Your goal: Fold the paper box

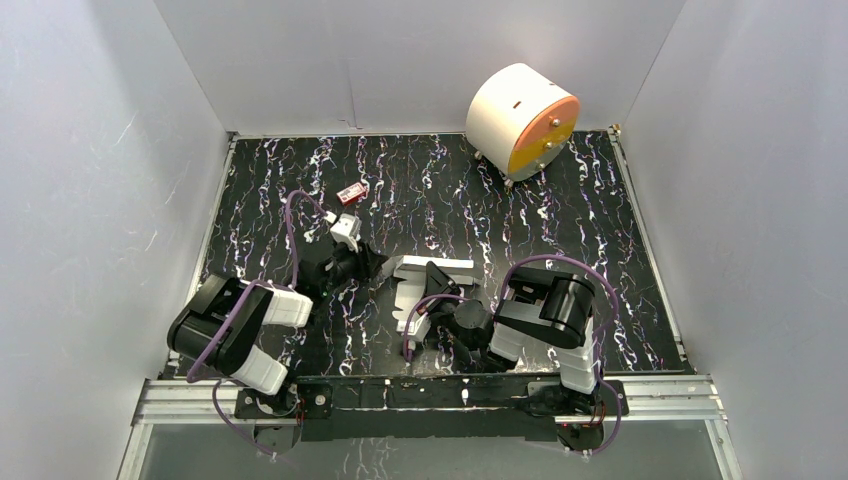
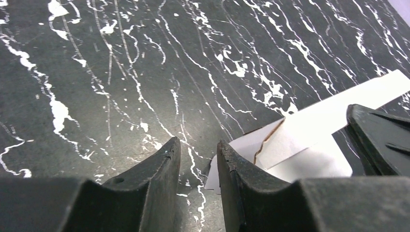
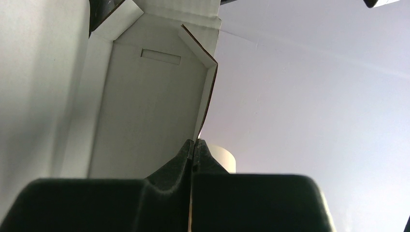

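Right tool [image 3: 194, 145], clamped on a raised panel of the paper box [image 1: 435, 266] mid-surface [image 1: 600, 250], should hold steady while I ease the left tool [image 2: 198, 150], parted and empty, against the nearby flap [image 2: 309, 162].

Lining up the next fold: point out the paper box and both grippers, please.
paper box [image 3: 145, 121]: right wrist view, its broad inner panel.
right gripper [image 3: 194, 144]: right wrist view, between its fingertips.
left gripper [image 2: 197, 143]: left wrist view, gap between fingertips.
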